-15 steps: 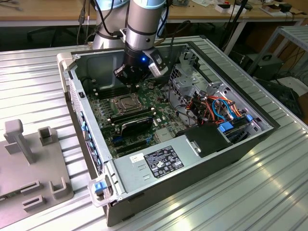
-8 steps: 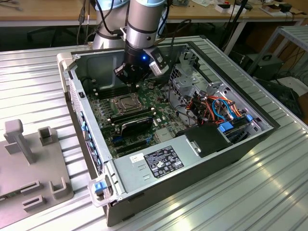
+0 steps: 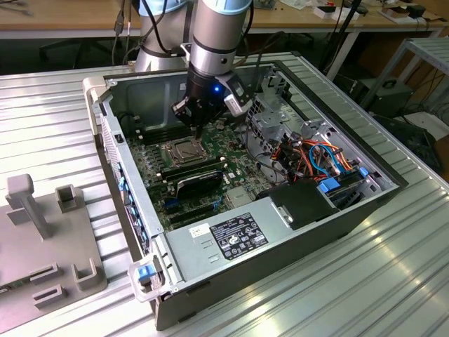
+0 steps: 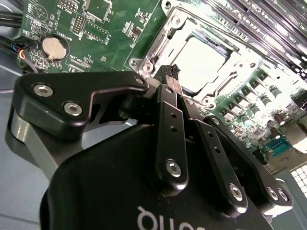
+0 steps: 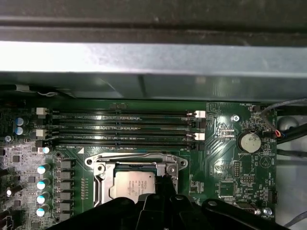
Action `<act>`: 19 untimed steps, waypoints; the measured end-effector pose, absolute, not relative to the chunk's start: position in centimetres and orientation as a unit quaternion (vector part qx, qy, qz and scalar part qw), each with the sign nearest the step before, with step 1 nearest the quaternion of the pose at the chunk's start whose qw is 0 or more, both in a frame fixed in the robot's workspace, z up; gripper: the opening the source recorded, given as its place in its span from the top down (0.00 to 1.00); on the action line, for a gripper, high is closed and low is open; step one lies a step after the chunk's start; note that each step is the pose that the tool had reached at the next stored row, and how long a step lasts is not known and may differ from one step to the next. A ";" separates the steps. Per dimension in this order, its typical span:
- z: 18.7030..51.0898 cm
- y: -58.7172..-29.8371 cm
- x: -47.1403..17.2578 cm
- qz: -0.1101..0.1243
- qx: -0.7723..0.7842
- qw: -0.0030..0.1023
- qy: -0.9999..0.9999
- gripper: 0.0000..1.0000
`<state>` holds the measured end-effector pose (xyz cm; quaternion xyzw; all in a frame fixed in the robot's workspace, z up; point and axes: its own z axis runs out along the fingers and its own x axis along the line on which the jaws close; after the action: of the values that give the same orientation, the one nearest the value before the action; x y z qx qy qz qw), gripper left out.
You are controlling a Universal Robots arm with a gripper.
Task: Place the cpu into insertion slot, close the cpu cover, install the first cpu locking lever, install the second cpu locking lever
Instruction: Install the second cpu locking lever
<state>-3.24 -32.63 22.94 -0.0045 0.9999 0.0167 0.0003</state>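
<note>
I see the gripper (image 4: 171, 76) pinched closed — holding nothing — beside the cpu cover (image 4: 168, 43). The cpu (image 5: 133, 184) (silver top) sits in the insertion slot (image 5: 100, 184), low centre of the first wrist view.

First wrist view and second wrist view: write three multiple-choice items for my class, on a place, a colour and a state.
1. The cpu lies: A on the power supply; B in the insertion slot; C on the grey tray.
2. The motherboard is: A green; B red; C blue.
3. The claw is: A wide open; B shut; C holding a cable.

Answers: B, the silver chip sits inside the socket frame; A, the board shows green all round the socket; B, its fingertips meet in the second wrist view.
</note>
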 end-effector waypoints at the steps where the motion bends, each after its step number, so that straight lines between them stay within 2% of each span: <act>1: 22.9 -32.6 -3.2 0.017 -0.005 0.000 1.000 0.89; 19: 23.3 -32.7 -3.0 0.017 -0.005 0.000 1.000 0.89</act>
<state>-3.05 -32.66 23.27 -0.0045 0.9998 0.0168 0.0004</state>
